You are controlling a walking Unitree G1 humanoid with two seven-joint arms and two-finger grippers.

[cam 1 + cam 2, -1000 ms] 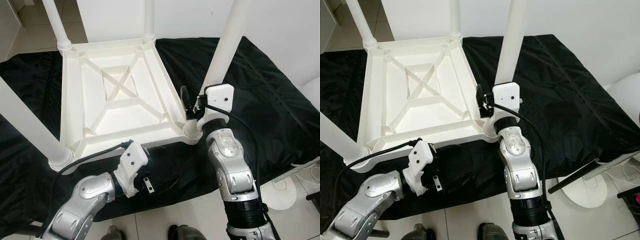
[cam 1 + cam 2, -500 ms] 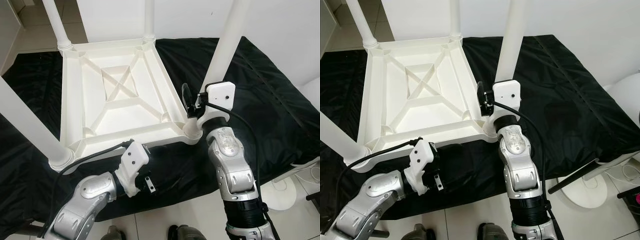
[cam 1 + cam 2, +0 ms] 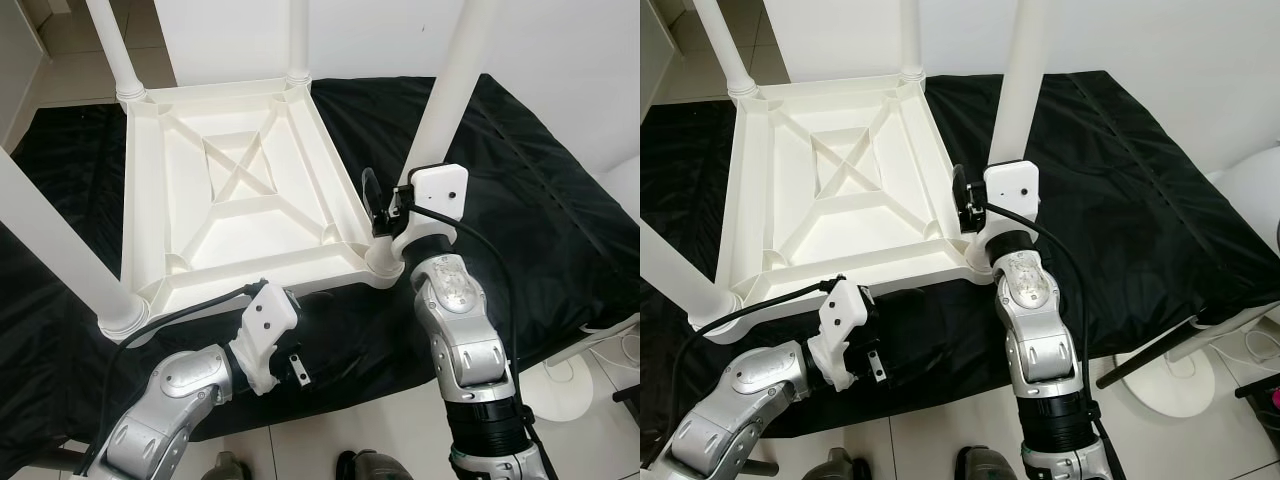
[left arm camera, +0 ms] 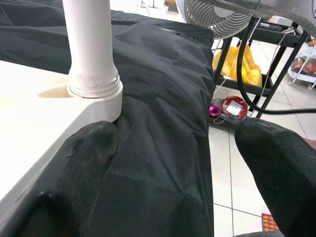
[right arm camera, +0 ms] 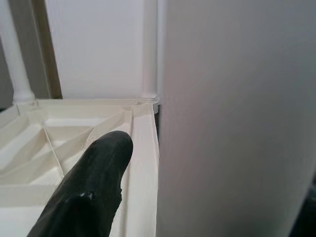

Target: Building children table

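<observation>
1. Black cloth point(image 3: 520, 200) covers the surface under everything; it spreads wide to both sides and hangs over the near edge above the tiled floor point(image 3: 400, 420).
2. White children's table point(image 3: 240, 190) lies upside down on the cloth, ribbed underside w/ an X brace facing up; four white legs stand up from its corners, cropped at the frame edges.
3. Near-right leg point(image 3: 450, 90) rises from its corner socket point(image 3: 385, 262); near-left leg point(image 3: 50, 250) sits in its socket at the opposite near corner; two far legs stand at the back corners.
4. Right arm point(image 3: 465, 340) reaches fwd to the near-right corner; right hand point(image 3: 385, 205) is at the base of that leg, one black finger point(image 5: 94, 182) on the table side of the leg, the leg filling the rest of the wrist view; whether it is clamped on the leg, cannot tell.
5. Left arm point(image 3: 170, 400) is bent low at the near edge; left hand point(image 4: 173, 163) has its fingers apart, holding nothing; one finger point(image 4: 84, 163) is against the table's edge near the corner socket, the other point(image 4: 281, 168) out over the cloth edge.
6. Beyond the cloth in the left wrist view: a fan point(image 4: 217, 17), a black-framed stand point(image 4: 261, 69), a yellow bag point(image 4: 242, 64), a small red and pink item point(image 4: 229, 107) on the stand's bottom shelf.
</observation>
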